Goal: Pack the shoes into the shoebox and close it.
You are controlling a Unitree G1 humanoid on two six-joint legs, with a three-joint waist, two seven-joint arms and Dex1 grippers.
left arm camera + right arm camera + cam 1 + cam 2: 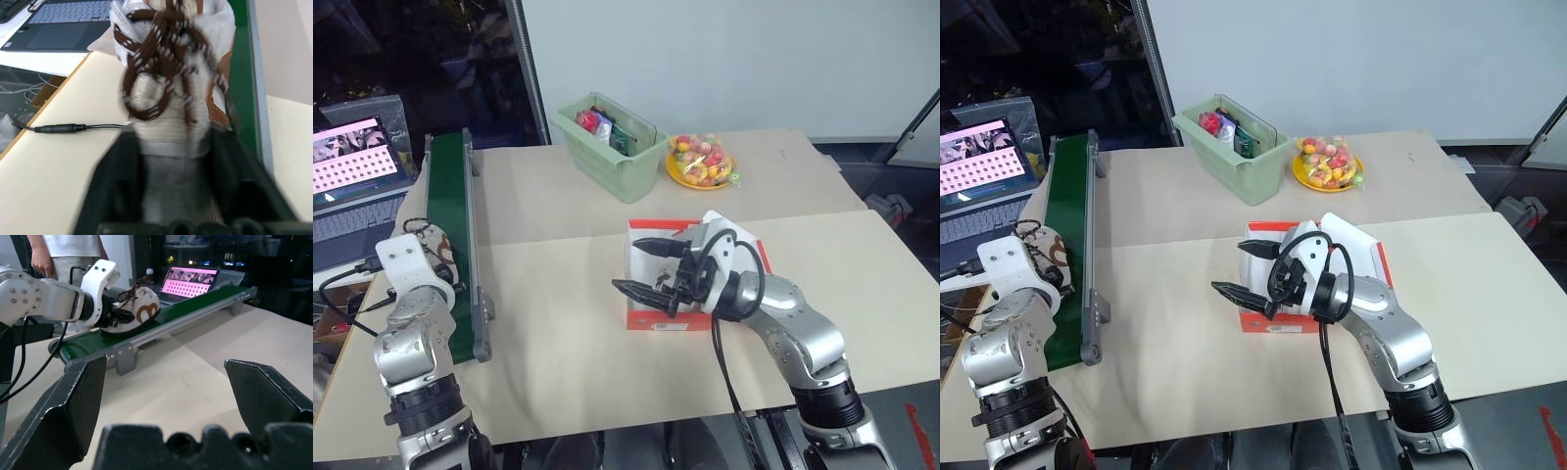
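Sneaker being gripped on the conveyor, lower left.
The left gripper (176,196) is being closed, apparently, around a sneaker (171,98) for packing; the right gripper (644,266) (jaws spread) is being held over the shoebox (651,318).

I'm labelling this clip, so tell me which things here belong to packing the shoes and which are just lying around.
Part of the job:
- shoe on the green conveyor belt, between the left gripper jaws
- shoebox, open
- right gripper, jaws open

Lying about:
- pale green bin
- yellow plate of sweets
- laptop

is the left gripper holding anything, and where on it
The left gripper has its fingers closed around a shoe, on the end opposite the laces.
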